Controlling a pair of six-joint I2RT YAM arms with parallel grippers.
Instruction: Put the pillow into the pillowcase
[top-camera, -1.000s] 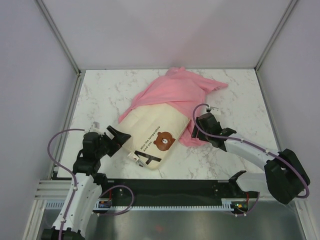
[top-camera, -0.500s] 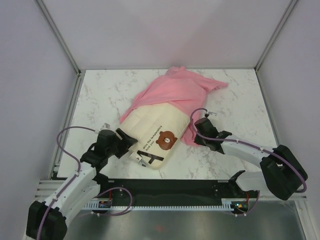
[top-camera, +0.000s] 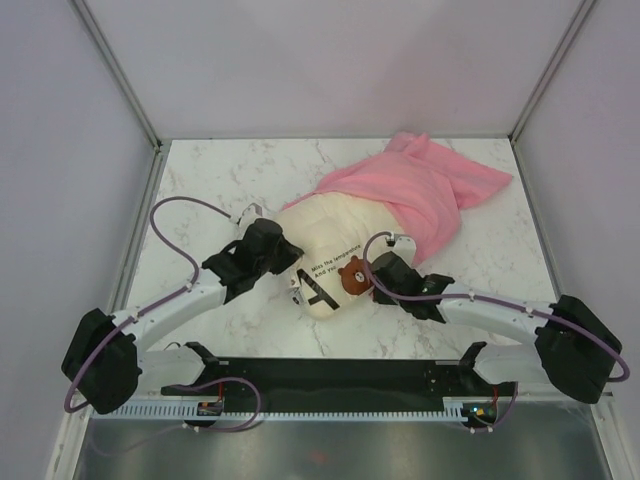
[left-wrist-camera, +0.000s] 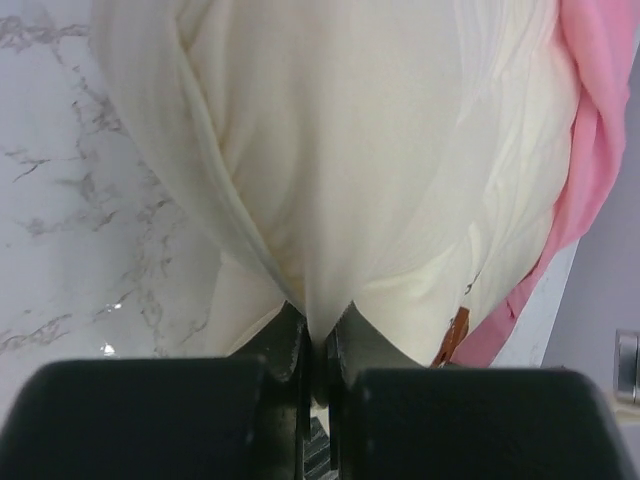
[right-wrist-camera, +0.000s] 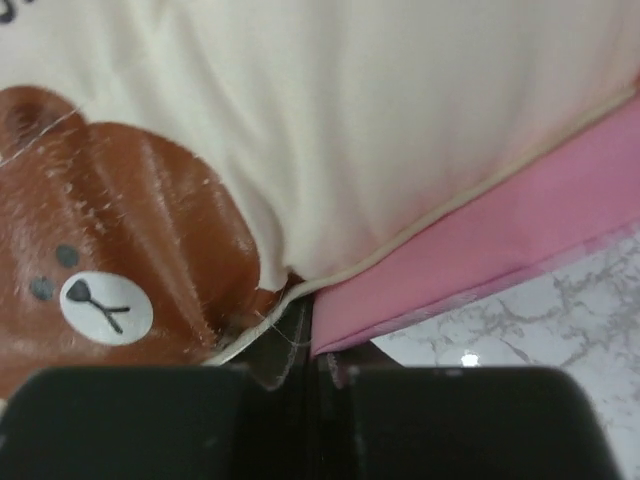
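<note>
Top external, left gripper pinching pillow, right gripper clamping the pillowcase's edge, pillowcase over far end

The light in here is bright, even and soft, falling from overhead, and the white walls bounce it back with a faint lilac cast. On the marble table the arms throw only pale, fuzzy-edged shadows, and a slightly deeper one hugs the near rim of the pillow. The pillowcase carries a mild sheen along its folds. The overhead view is sharp, with a wide-angle splay toward its corners. Up close, the left gripper and right gripper are black, featureless and out of focus, the cream cloth is nearly washed out, and small glints spark on the marble
</note>
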